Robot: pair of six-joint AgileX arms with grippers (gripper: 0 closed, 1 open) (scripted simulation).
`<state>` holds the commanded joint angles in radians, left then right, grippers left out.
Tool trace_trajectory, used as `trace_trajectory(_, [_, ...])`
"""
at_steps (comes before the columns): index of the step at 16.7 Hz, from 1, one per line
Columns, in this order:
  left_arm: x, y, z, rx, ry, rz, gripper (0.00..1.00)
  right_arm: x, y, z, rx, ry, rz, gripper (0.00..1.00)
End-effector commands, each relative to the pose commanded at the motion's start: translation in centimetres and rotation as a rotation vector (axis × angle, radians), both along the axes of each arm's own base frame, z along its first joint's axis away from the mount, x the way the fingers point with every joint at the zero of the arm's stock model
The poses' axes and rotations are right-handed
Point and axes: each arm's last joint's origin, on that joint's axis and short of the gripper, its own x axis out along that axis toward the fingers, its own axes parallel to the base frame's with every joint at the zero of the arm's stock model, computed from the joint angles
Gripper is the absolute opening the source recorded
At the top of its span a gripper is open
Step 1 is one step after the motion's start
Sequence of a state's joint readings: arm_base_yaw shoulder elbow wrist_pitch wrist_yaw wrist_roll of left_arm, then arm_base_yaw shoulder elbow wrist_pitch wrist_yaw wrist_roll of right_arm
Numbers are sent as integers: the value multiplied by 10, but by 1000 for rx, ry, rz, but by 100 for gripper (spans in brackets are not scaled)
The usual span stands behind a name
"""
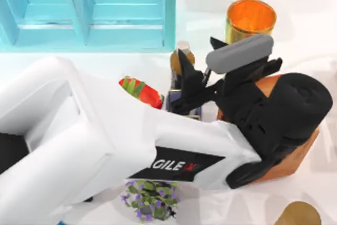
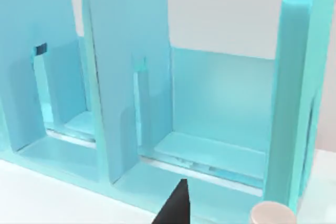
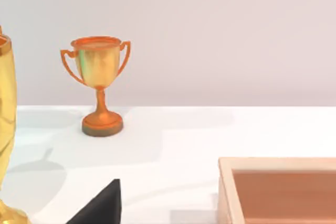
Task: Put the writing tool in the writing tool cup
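Observation:
The writing tool cup (image 1: 184, 105) is a small square periwinkle-blue cup at the table's middle, between the red planter and the wooden box. My left arm reaches across from the lower left, and my left gripper (image 1: 196, 85) hangs right over the cup, covering most of it. In the left wrist view a black tip of the left gripper (image 2: 176, 208) rises from the lower edge. The writing tool is hidden. A dark tip of my right gripper (image 3: 100, 208) shows in the right wrist view, low over the table near the wooden box (image 3: 278, 190).
A bottle (image 1: 182, 56) stands just behind the cup, and a red planter (image 1: 141, 91) to its left. A teal rack (image 1: 89, 9) fills the back left. A golden goblet (image 1: 250, 20) and trophy (image 3: 98, 82) stand at the back right. A wooden box (image 1: 295, 156) is under the arm. Purple flowers (image 1: 150, 198) are at the front.

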<state>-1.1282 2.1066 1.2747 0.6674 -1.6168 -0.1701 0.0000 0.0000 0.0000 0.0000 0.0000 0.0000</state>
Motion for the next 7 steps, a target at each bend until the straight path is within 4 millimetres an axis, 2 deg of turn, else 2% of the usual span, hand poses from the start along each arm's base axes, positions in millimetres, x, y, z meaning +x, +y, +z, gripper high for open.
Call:
trace_trajectory(1, [0, 0, 0, 0, 0, 0, 98, 0, 0, 0, 0, 0, 0, 100])
trace_trajectory(2, [0, 0, 0, 0, 0, 0, 100, 0, 0, 0, 0, 0, 0, 100])
trace_trajectory(7, [0, 0, 0, 0, 0, 0, 100, 0, 0, 0, 0, 0, 0, 100])
